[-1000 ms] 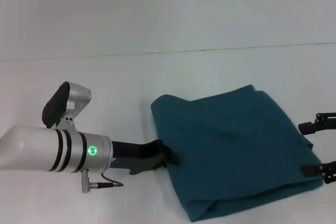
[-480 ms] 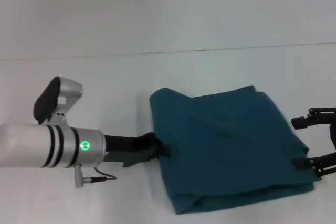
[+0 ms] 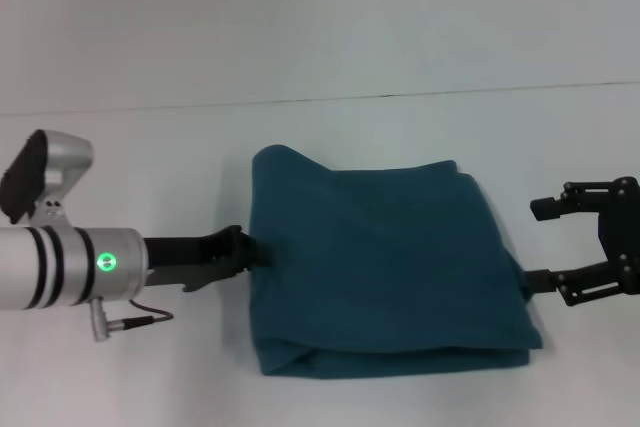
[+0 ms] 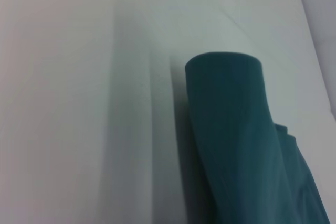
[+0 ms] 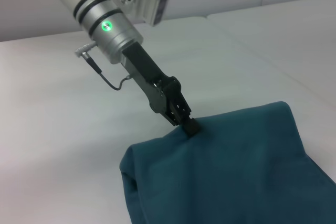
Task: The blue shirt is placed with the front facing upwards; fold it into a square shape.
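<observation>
— Any lettering readable on the blue shirt (image 3: pixel 380 267)?
— None; folded, plain cloth showing only.
— On the left arm (image 3: pixel 60 265)?
— Only a glowing green round sign, no words or numbers.

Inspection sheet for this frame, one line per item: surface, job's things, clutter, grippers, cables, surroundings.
Surface: white table, one seam line across the far side.
Job's things: blue shirt folded into a rough square, lettering hidden.
Clutter: nothing seen.
Grippers: left gripper shut on the shirt's left edge; right gripper open at the right edge, lower finger above the cloth.
Cables: thin black cable looping under the left wrist.
Surroundings: pale wall beyond the table.
</observation>
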`<control>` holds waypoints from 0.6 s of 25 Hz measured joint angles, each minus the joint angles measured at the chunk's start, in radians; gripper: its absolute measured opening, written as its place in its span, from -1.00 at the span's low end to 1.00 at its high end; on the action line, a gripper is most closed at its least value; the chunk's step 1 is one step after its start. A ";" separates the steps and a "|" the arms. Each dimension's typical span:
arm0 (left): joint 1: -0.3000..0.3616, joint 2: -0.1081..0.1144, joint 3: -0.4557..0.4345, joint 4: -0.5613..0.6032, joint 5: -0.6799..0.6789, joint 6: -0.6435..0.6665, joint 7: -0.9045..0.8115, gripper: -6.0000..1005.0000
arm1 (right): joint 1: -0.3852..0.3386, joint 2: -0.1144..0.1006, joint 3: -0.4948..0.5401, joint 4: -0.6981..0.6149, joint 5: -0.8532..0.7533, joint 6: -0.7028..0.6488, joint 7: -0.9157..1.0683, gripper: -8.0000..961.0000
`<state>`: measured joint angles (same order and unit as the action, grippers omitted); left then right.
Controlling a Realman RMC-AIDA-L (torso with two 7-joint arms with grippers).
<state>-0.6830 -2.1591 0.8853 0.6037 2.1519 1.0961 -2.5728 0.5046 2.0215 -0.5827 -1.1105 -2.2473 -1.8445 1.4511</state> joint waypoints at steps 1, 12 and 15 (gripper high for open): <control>0.005 0.002 -0.007 0.006 0.002 0.000 0.000 -0.85 | 0.004 0.000 -0.001 0.006 0.000 0.007 0.000 0.94; 0.035 0.031 -0.093 0.041 0.043 -0.002 0.008 -0.85 | 0.033 0.006 -0.057 0.044 0.000 0.097 0.005 0.94; 0.047 0.034 -0.115 0.047 0.050 -0.002 0.009 -0.85 | 0.039 0.010 -0.062 0.046 0.000 0.109 0.006 0.94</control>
<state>-0.6361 -2.1250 0.7707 0.6510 2.2014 1.0942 -2.5639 0.5433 2.0310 -0.6450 -1.0642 -2.2473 -1.7359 1.4575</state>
